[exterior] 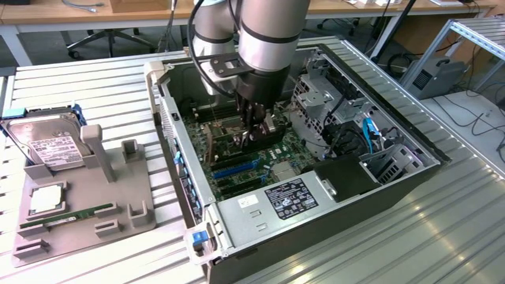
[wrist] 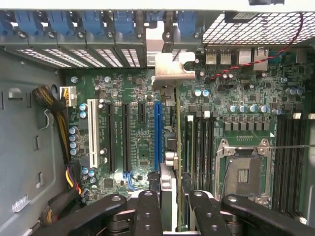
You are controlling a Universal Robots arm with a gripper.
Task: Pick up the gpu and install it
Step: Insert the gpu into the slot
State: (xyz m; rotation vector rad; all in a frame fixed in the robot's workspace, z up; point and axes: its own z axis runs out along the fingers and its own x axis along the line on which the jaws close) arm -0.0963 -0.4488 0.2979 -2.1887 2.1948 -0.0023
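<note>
The gpu (wrist: 173, 70) is seen edge-on in the wrist view, a thin card with a silver end bracket. My gripper (wrist: 172, 199) is shut on it, with black fingers (wrist: 147, 206) on either side of the card. The card stands upright over the motherboard, just beside the long blue slot (wrist: 157, 132), and its bracket is close to the case's rear slot openings. I cannot tell whether its edge sits in a slot. In the exterior view the gripper (exterior: 256, 136) reaches down into the open computer case (exterior: 394, 177), above the board's middle.
A white slot (wrist: 91, 132) and the bare CPU socket (wrist: 243, 172) flank the card. Cable bundles (wrist: 64, 128) lie at the board's edge. On the exterior view's left a grey holder (exterior: 103, 195) carries a hard drive (exterior: 47, 145) and a green RAM stick (exterior: 67, 218).
</note>
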